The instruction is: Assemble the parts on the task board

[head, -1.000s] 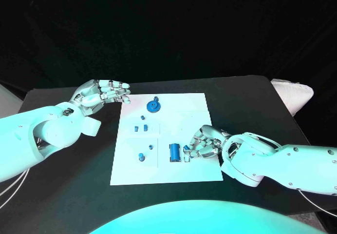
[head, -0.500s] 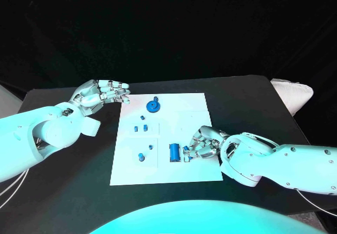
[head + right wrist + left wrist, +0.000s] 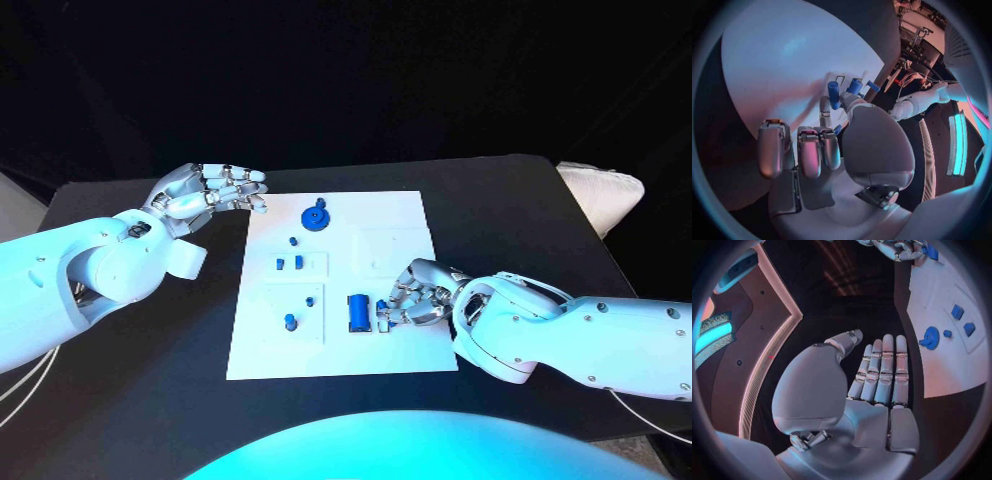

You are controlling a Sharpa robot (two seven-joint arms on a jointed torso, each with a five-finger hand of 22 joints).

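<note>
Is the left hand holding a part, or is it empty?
Empty. The left hand lies with fingers straight and side by side, nothing in its palm, over the black table beside the white board.

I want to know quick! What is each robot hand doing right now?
Left robot hand: open, holding nothing, beside the white board.
Right robot hand: fingers curled at a small blue piece; cannot tell if it holds it.

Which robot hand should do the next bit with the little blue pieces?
Probably the right hand. It is already over the task board, fingers at a small blue part beside the blue cylinder. The left hand hangs off the board's far left corner, holding nothing.
</note>
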